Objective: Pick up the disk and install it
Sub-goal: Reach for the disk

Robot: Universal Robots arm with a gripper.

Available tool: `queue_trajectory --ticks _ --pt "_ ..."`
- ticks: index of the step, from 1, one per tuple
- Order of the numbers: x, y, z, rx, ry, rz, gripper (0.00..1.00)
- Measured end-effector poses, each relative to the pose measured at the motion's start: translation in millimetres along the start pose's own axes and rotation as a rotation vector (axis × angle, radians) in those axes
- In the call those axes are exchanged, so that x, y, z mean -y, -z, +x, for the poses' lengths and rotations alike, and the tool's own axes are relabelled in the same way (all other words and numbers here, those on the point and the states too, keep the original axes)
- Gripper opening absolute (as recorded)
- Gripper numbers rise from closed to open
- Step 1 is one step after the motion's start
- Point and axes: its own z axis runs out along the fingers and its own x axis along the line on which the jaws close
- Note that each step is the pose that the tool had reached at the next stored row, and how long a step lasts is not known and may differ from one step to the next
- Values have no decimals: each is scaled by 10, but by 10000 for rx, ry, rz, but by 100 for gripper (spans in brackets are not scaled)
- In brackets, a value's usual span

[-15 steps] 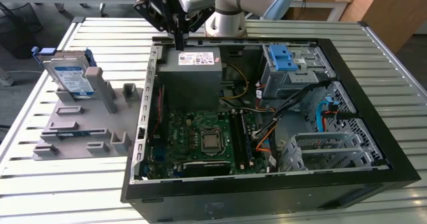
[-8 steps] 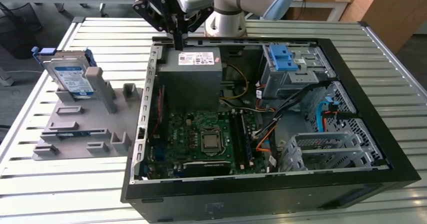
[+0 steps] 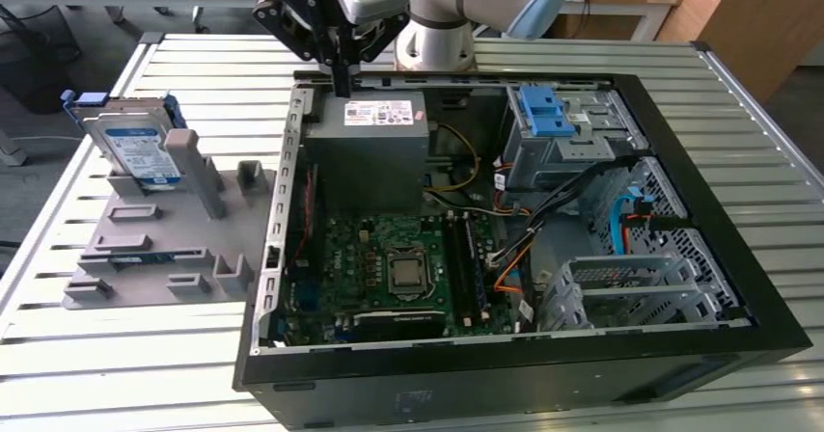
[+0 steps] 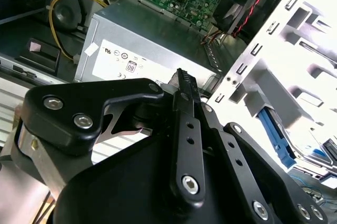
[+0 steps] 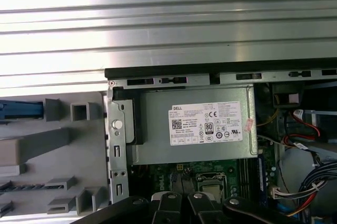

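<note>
The matte black gripper [image 3: 343, 85], slim fingers pressed together on nothing, hangs above the boxy grey power supply [image 3: 367, 152] in the open black case [image 3: 515, 374]. Well apart, at the exterior view's left, the disk [image 3: 135, 148], silver metal with blue rails, stands upright in a grey plastic fixture [image 3: 154, 249].

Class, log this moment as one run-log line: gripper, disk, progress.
gripper: shut, empty, over power supply | disk: upright in grey holder beside case, untouched | install: not yet begun
</note>
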Motion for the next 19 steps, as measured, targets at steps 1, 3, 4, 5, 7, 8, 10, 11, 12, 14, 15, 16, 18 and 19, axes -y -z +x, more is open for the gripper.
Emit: queue_trajectory --ticks 1,3,4,5,7,8,10,11,12,14,15,16,18,19 --pt "0 0 2 0 0 0 11" --pt "0 0 6 0 0 0 11" --pt "1 0 9 0 0 0 11" --pt "2 0 22 0 -1 0 11" --pt "2 0 25 0 0 0 11" --pt "2 0 28 0 0 0 11" --pt "2 0 31 0 0 0 11" --pt "2 0 33 0 -1 0 11" --pt "3 0 35 0 0 -1 11" --pt "4 0 50 0 0 0 11" --pt "4 0 51 0 0 0 11" --pt "4 0 52 0 0 0 11" --pt "4 0 56 0 -1 0 11" --pt "4 -1 58 0 1 0 11"
